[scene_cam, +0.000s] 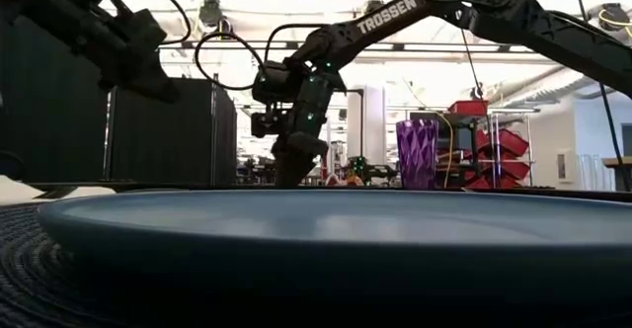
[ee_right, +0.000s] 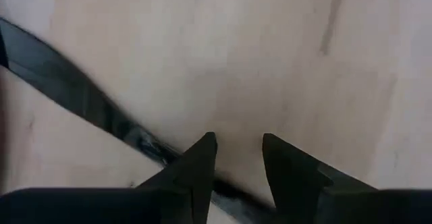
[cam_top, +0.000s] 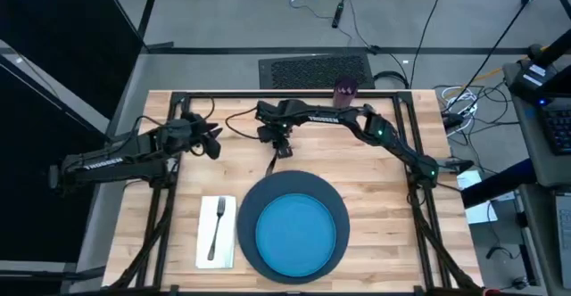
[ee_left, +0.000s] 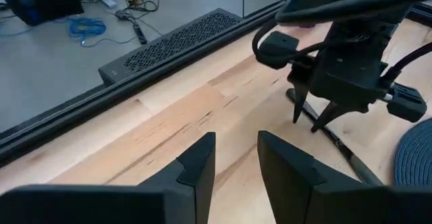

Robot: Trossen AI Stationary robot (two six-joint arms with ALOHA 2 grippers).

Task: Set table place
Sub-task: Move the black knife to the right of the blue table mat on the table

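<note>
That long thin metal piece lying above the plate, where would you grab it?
Grab the knife near its upper end, from straight above, fingers across its narrow width. It lies flat on the table, and the right gripper is already poised over that end.

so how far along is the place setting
Done: plate sits on the dark disc, fork on the napkin. In hand: right gripper is down over a knife on the table. Left: placing the knife and cup; no spoon visible.

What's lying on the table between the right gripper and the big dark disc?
In the high view, a knife lies on bare wood, running from the right gripper toward the dark disc.
</note>
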